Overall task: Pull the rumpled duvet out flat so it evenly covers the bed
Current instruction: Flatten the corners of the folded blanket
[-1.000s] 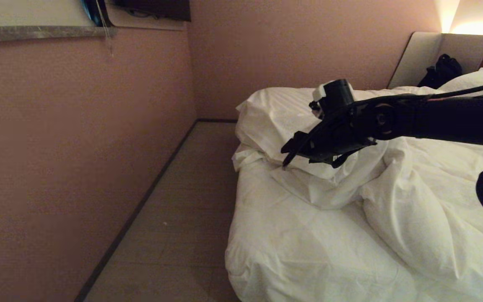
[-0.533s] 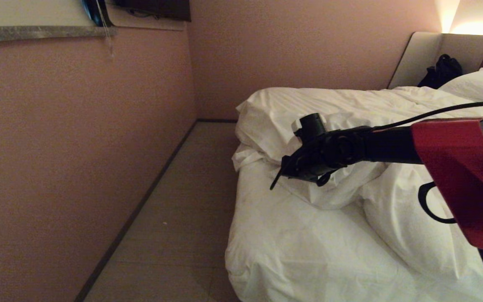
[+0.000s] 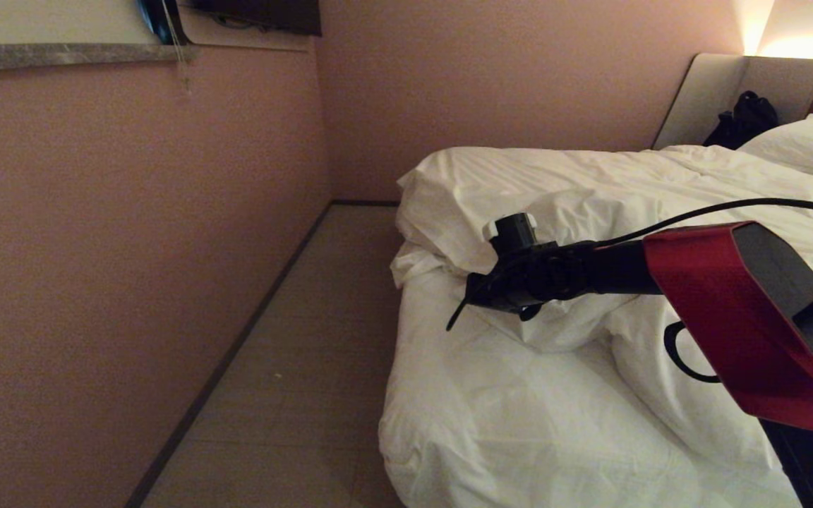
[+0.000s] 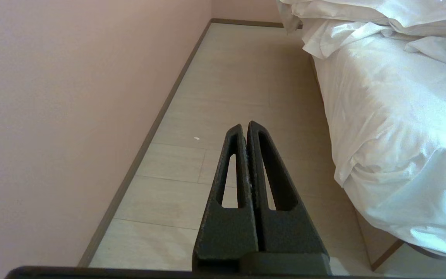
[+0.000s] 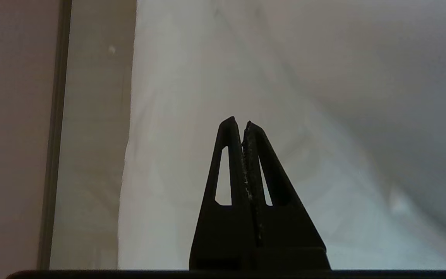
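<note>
Right arm reaches in from the right across the bed (image 3: 463, 423). Right gripper (image 3: 457, 317) jaws fully closed, nothing between them, tips angled down just over the bare sheet near the bed's left edge, right beside the folded-back hem of the duvet (image 3: 590, 212). Duvet bunched in rumpled folds across the middle and far part of the bed. Left gripper (image 4: 246, 130) jaws closed and empty, over the floor (image 4: 227, 97) beside the bed. Pillow (image 3: 802, 144) by the headboard (image 3: 710, 92), far right.

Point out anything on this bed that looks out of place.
The duvet is bunched in a heap across the far part of the bed, leaving the near sheet bare. A black bag sits against the headboard.
</note>
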You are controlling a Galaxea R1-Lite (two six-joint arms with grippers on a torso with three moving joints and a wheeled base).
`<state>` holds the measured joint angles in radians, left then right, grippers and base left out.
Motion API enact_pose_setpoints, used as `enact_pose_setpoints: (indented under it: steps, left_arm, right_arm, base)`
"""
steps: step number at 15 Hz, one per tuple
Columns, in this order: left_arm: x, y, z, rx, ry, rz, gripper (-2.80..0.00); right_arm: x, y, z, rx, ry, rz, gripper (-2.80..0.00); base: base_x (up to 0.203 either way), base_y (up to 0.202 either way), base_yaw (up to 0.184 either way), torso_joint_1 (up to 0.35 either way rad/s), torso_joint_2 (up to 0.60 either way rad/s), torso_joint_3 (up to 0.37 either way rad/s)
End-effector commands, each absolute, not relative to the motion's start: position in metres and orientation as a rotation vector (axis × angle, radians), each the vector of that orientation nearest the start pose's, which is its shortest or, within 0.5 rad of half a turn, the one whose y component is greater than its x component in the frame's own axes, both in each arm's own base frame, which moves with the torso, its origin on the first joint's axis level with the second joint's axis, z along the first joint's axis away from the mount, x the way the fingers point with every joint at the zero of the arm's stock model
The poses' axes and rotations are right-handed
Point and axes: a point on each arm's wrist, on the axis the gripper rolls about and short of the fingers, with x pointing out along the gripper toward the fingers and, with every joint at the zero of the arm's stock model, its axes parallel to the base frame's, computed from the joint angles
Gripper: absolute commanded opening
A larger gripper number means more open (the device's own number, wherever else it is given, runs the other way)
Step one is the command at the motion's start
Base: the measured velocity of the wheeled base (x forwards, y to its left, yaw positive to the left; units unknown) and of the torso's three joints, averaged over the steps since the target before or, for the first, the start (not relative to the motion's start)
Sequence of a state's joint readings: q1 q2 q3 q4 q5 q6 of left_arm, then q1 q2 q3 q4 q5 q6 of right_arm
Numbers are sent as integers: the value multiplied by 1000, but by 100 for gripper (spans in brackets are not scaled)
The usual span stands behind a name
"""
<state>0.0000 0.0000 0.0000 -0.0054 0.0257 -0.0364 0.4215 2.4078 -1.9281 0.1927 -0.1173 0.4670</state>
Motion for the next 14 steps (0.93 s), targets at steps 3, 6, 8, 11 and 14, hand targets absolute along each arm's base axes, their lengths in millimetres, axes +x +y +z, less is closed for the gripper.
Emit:
enact_pose_setpoints:
  steps: [3,6,8,11,14]
  left_arm:
    - [-23,1,76,-38,-7,26,-280]
    - [-23,1,76,-37,-7,26,-280]
    - [-23,1,76,-37,-7,26,-280]
    - [-23,1,76,-37,-7,26,-280]
    - [-23,1,76,-37,-7,26,-280]
  right_arm:
    - [460,193,117,259,658,115,-280]
    - [466,187,112,217,640,91,-280]
    - [469,184,106,198,634,85,-280]
    - [475,181,97,174,625,82,-280]
    - [478,177,95,166,617,77,-280]
  base:
    - [0,0,0,0,0,0]
    - [0,0,0,0,0,0]
    - [0,0,0,0,0,0]
    - [0,0,0,0,0,0]
    - [0,0,0,0,0,0]
